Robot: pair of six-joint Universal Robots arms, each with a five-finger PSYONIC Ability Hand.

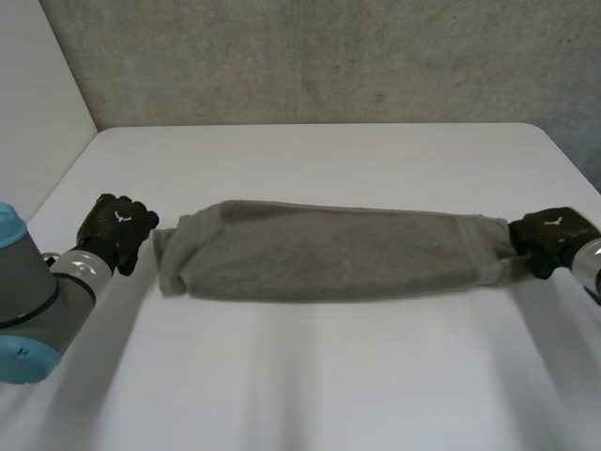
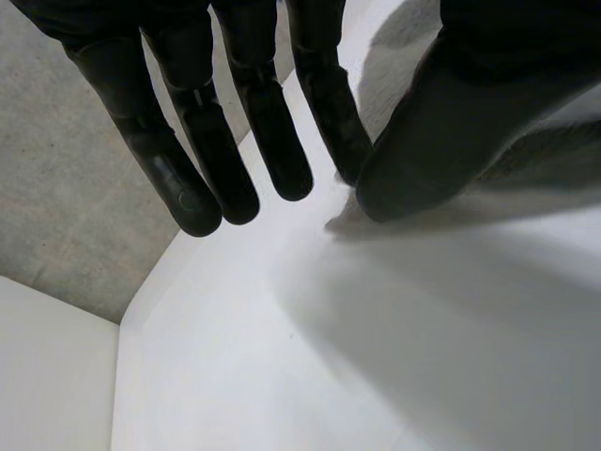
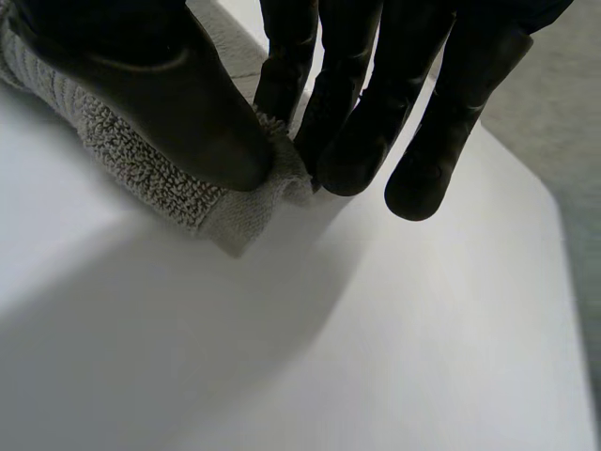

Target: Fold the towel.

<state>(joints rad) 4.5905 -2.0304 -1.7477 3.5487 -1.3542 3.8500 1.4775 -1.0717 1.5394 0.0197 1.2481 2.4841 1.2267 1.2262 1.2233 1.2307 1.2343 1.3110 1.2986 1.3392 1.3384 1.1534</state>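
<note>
Nearest my camera sits the left arm (image 1: 38, 301), its left hand (image 1: 117, 230) pinching 1 bunched end of the towel (image 1: 319, 254) between thumb and a finger, the other fingers straight. I see the towel stretched as a long folded band across the white table (image 1: 310, 385). At its opposite end the right hand (image 1: 554, 235) clamps a corner between thumb and fingers.

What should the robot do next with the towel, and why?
Probably lower both hands together and lay the towel flat on the table. The left hand pinches one end and the right hand pinches the other, so the towel is stretched in a long band between them. The shadow under it suggests it hangs above the surface.
</note>
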